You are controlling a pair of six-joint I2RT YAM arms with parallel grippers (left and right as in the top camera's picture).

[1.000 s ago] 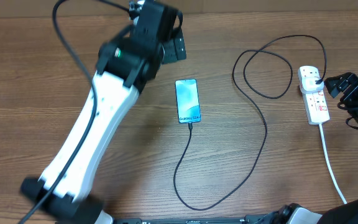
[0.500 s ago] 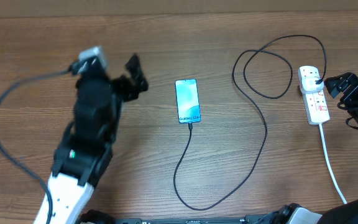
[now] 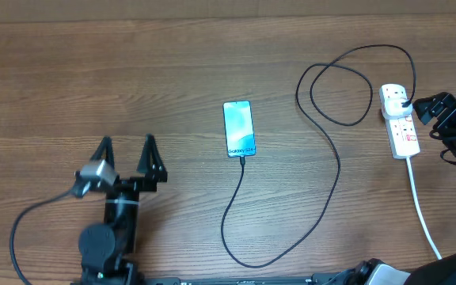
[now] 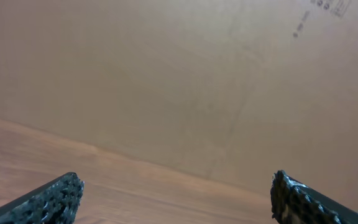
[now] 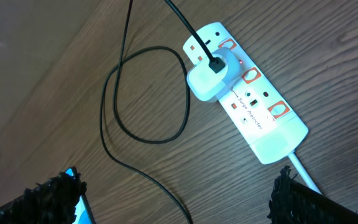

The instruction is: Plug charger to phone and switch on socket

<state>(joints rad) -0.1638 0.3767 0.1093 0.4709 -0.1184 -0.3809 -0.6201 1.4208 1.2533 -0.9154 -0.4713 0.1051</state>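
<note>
Wooden counter (image 3: 93, 79): phone (image 3: 239, 128) at centre, charger (image 3: 335, 158) joined to its near edge, looping right to the socket (image 3: 399, 120). Both spread and empty: left end effector (image 3: 127, 140) near left, right end effector (image 5: 176, 198) beside the socket.

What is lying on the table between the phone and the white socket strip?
The black charger cable loops there over bare wood; the overhead view shows it best.

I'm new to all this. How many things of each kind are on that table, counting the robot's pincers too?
Phone: 1
Charger cable: 1
Power strip: 1
Pincers: 2, the left pincer and the right pincer
Total: 5
</note>
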